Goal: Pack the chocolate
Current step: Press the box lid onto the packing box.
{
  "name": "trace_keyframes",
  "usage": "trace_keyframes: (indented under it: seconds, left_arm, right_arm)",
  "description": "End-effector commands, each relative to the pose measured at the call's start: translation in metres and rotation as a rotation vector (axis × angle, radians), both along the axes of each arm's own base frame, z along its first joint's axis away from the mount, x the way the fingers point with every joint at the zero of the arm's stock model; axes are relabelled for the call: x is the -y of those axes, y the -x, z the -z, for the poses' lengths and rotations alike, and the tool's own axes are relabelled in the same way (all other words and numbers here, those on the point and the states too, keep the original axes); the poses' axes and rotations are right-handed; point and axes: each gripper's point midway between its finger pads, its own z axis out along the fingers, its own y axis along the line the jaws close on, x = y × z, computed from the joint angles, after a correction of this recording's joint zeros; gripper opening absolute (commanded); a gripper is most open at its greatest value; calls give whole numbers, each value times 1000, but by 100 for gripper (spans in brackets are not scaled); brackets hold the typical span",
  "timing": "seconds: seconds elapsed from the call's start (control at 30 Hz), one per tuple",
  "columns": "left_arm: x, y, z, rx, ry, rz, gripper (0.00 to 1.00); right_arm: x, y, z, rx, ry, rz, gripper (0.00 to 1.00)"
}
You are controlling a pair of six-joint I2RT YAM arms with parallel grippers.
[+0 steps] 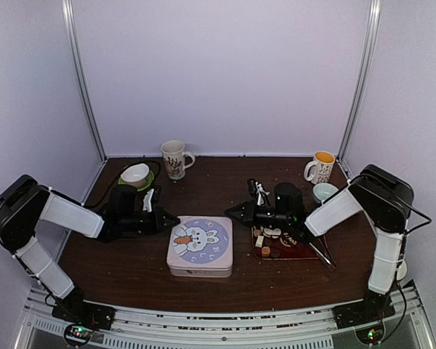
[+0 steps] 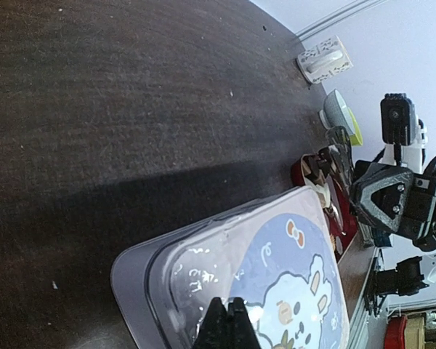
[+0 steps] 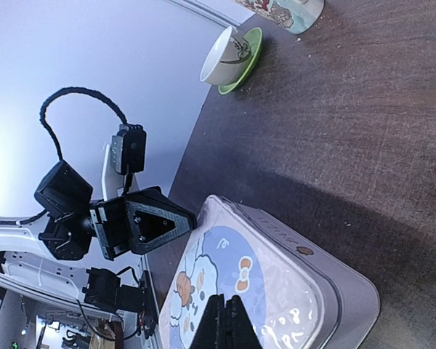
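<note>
The chocolate (image 1: 269,241), small white, tan and dark pieces, lies on a dark red tray (image 1: 298,253) right of a closed tin (image 1: 200,246) with a bunny lid. My left gripper (image 1: 176,220) is shut and empty at the tin's upper left edge. In the left wrist view its tips (image 2: 229,309) hang over the lid (image 2: 291,269). My right gripper (image 1: 229,211) is shut and empty near the tin's upper right corner. Its tips (image 3: 224,305) are above the lid (image 3: 276,283) in the right wrist view.
Metal tongs (image 1: 318,251) rest on the tray's right side. A mug (image 1: 174,158) and a white bowl on a green saucer (image 1: 136,175) stand at the back left. An orange-lined mug (image 1: 320,167) and a pale bowl (image 1: 324,192) stand at the back right.
</note>
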Motion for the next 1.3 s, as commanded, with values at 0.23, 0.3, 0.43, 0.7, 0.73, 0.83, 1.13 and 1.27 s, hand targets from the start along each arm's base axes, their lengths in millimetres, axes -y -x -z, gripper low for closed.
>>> trace_keyframes:
  seconds: [0.23,0.3,0.43,0.7,0.73,0.83,1.13,1.27]
  left_arm:
    - [0,-9,-20,76,8,-4,0]
    - [-1,-7,2,41,4,-9,0]
    - [1,-2,29,-10,39,-11,0]
    - [-5,11,4,10,65,-14,0]
    - [-6,15,0,11,79,-14,0]
    - [-7,30,-2,3,113,-18,0]
    - [2,48,30,-63,129,-3,0]
    - [-1,50,3,-11,137,-6,0]
  right_arm:
    - [4,6,22,-24,7,2,0]
    - [5,11,5,7,-16,-8,0]
    - [8,23,-15,46,-56,-27,0]
    - [-3,37,42,-40,11,-34,0]
    - [-2,37,44,-49,4,-31,0]
    - [-2,39,30,-29,-10,-38,0]
    - [0,71,7,24,8,-90,0]
    - [-4,74,43,-29,69,-77,0]
